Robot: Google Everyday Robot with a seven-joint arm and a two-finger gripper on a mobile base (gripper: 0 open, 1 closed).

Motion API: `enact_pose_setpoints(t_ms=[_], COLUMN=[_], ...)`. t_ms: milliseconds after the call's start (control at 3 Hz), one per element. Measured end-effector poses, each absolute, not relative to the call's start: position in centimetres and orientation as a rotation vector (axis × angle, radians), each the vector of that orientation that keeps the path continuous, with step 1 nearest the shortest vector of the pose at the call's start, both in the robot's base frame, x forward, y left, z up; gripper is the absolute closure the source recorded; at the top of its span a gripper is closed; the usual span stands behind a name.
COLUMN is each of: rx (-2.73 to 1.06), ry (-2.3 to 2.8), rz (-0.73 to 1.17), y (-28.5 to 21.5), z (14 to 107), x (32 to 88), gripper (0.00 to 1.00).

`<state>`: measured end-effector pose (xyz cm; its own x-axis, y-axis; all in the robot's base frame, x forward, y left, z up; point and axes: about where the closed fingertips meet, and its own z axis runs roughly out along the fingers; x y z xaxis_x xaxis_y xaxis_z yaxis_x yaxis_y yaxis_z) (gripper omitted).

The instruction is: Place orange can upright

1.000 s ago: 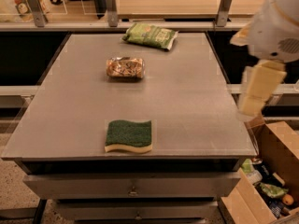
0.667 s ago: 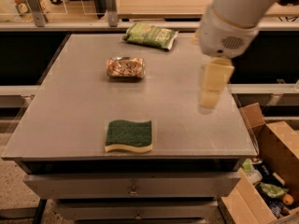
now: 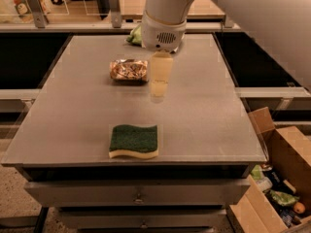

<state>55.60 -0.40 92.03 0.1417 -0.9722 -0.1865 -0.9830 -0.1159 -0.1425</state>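
The orange can (image 3: 129,70) is lying on its side on the grey table (image 3: 209,115), in the far half of the top and a little left of the middle. Its long axis is running left to right, and its mottled orange-brown and gold side is facing up.

The gripper (image 3: 158,90) is hanging point-down from the thick white arm (image 3: 165,13), which is reaching in from the upper right and covering much of the far edge of the table. The gripper is showing as a pale, yellowish shape just beside the can's right end, with its tip sitting slightly nearer the camera than the can. It is not gripping the can. Whether it is touching the can's end cannot be told, nor whether it is parted or closed, nor how high it is hovering above the table.

A green snack bag (image 3: 133,35) is peeking out from behind the arm at the far edge, well beyond the can. A green-and-yellow sponge (image 3: 134,141) is resting flat near the front edge, well apart from both can and gripper. An open cardboard box (image 3: 286,149) is standing on the floor at the table's right.
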Motion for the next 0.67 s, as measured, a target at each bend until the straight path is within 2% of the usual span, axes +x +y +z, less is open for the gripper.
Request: enact_pose_setpoints(t_ms=[667], rx=[-2.212], ry=[1.868], rz=[0.026], y=[5.6], z=[90.5], x=[60.8], gripper=[0.0])
